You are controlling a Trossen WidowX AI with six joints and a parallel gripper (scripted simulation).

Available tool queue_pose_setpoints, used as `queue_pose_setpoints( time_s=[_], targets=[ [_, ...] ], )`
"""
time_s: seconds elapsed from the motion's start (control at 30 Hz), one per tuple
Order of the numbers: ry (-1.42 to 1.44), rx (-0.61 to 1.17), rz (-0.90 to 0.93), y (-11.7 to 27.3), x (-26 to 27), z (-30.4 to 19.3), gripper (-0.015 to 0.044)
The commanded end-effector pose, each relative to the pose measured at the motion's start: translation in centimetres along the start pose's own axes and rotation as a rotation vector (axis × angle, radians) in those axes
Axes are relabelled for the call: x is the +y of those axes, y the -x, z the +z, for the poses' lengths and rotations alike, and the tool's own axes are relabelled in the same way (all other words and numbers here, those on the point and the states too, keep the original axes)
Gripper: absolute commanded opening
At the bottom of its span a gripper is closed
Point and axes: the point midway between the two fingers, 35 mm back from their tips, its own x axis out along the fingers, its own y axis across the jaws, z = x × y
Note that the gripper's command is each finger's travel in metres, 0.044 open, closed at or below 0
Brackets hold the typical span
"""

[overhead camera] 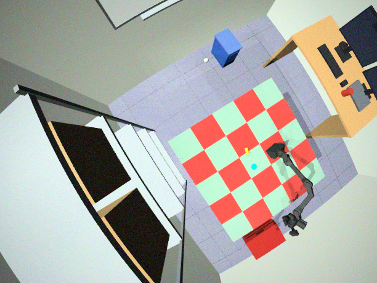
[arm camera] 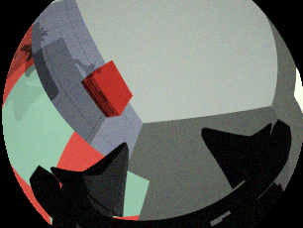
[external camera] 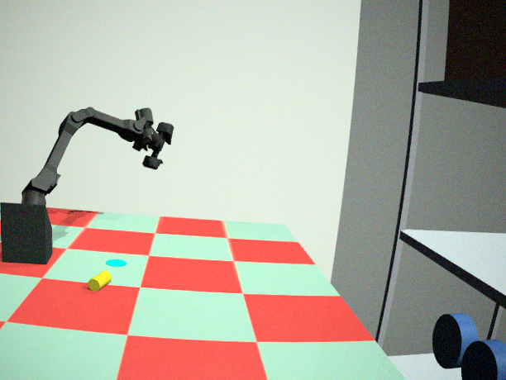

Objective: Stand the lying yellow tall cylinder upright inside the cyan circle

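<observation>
The yellow tall cylinder (overhead camera: 247, 151) (external camera: 100, 281) lies on its side on the checkered surface, near the border of a red and a green square. The cyan circle (overhead camera: 254, 166) (external camera: 116, 263) is a flat mark on the same green square, a short way from the cylinder and apart from it. Nothing stands on it. My gripper (overhead camera: 289, 227) (external camera: 162, 148) (arm camera: 166, 139) is open and empty, its two dark fingers wide apart. It is high up and far from both. The wrist view shows neither the cylinder nor the circle.
The dark arm base (overhead camera: 274, 151) (external camera: 26, 233) stands near the cylinder and circle. A red box (overhead camera: 266, 241) (arm camera: 109, 90) is at the mat's edge, near the gripper in the top view. A blue box (overhead camera: 227, 46), a wooden desk (overhead camera: 326, 71) and a shelf unit (overhead camera: 114, 191) stand around the mat.
</observation>
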Motion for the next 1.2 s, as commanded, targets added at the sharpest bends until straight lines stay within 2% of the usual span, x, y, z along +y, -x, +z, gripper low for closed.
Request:
queue_pose_setpoints(
  time_s=[0.0,0.1,0.6,1.17],
  targets=[
    [0.001,0.003,0.001,0.0,0.1,-0.2,0.0374],
    [0.017,0.046,0.022,0.5,0.9,-2.5,0.0309],
    [0.024,0.365,0.191,6.3,6.2,-17.8,0.0309],
    [-0.082,0.694,0.409,18.4,12.9,-31.1,0.0309]
  ],
)
